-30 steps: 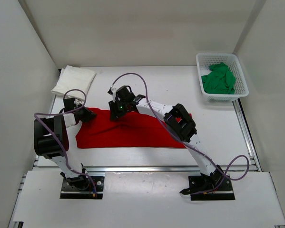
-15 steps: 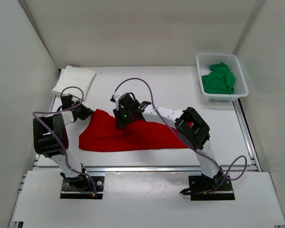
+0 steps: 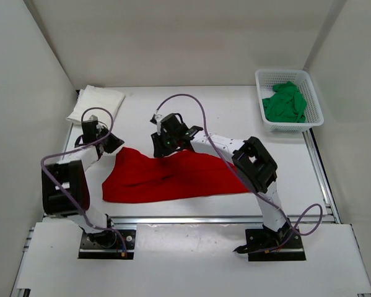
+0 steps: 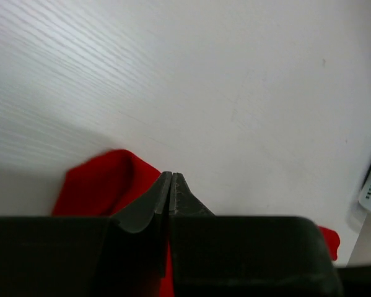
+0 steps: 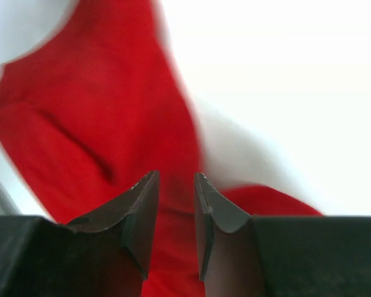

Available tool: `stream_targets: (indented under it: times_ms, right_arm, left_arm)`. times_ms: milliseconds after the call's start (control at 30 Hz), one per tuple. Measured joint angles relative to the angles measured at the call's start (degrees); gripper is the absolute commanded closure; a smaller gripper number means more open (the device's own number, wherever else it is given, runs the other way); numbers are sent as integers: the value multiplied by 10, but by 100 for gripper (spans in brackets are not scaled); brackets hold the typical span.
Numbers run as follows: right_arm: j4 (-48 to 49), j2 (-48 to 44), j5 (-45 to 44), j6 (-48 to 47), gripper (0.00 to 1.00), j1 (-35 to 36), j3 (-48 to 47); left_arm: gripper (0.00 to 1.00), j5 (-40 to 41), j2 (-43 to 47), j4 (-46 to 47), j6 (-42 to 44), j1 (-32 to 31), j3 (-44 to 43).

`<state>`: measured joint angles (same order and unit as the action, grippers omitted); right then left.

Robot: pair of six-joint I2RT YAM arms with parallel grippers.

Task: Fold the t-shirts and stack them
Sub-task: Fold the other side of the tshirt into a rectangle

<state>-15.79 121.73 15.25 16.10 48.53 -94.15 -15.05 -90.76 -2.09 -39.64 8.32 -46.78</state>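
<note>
The red t-shirt (image 3: 173,176) lies spread across the middle of the table. My left gripper (image 3: 113,143) is shut just above its far left corner; in the left wrist view the jaws (image 4: 171,176) are pressed together with red cloth (image 4: 98,185) below them. My right gripper (image 3: 163,145) hovers over the shirt's far edge. In the right wrist view it (image 5: 176,176) stands a narrow gap apart, with blurred red cloth (image 5: 86,111) beneath and nothing seen gripped. The white t-shirt (image 3: 95,104) lies folded at the far left. The green t-shirt (image 3: 285,102) lies crumpled in the basket.
A white lattice basket (image 3: 283,73) stands at the far right corner. White walls enclose the table on three sides. A metal rail (image 3: 185,218) runs along the near edge, in front of the arm bases.
My left gripper has risen a little near the shirt's left corner. My right gripper has lifted off the cloth and moved away and right.
</note>
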Motion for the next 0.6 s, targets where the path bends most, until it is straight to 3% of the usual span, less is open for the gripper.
stream_targets:
  times_ms: [133,267,433,600]
  right_arm:
    - [38,-37,-9,7,78,-30,100]
    - [77,-105,-6,32,82,-67,241]
    - [132,-170,4,64,82,-149,359]
    - [178,-211,6,79,79,-221,421]
  left_arm:
    - [85,16,76,1,10,-48,26]
    - [88,-6,69,32,0,-73,50]
    - [90,-46,-7,70,-40,-43,116]
    - [91,-87,-29,102,-63,-7,119]
